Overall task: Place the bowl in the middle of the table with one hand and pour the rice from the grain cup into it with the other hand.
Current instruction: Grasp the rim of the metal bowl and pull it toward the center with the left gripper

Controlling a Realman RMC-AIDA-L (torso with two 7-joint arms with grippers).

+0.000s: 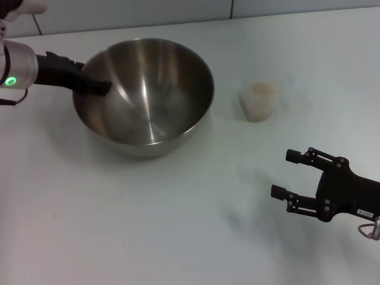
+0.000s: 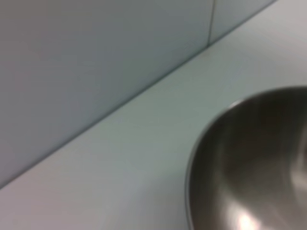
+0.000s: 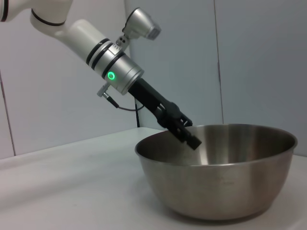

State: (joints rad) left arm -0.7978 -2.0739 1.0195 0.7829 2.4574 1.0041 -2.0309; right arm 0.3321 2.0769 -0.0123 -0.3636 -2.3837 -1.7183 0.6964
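Steel bowl (image 3: 218, 170) rim beside part-open left end effector (image 3: 184, 132); right end effector (image 1: 286, 174) wide.

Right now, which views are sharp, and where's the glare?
Head view: sharp, with bright streaks inside the bowl and soft shadows beside the right gripper. Left wrist view: blurred, only bowl, table and wall. Right wrist view: clear on the left gripper.

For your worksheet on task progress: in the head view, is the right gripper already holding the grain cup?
No. The right gripper hangs open near the table's front, apart from the grain cup standing beside the bowl.
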